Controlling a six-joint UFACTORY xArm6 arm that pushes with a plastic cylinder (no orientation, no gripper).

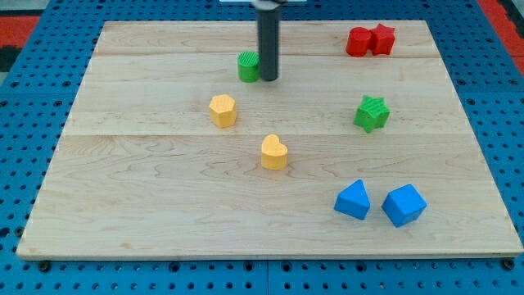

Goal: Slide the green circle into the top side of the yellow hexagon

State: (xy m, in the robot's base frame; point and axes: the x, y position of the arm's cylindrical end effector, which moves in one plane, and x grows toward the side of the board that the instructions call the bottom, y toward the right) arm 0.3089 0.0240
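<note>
The green circle [248, 66] sits near the top middle of the wooden board. My tip [268, 79] stands just to its right, touching or nearly touching it. The yellow hexagon [222, 110] lies below and a little left of the green circle, with a gap between them. The rod rises straight up out of the view's top.
A yellow heart [274, 152] lies below the hexagon to the right. A green star [372, 113] is at the right. A red block [359, 42] and a red star [382, 38] touch at top right. Two blue blocks [353, 200] [404, 205] sit at bottom right.
</note>
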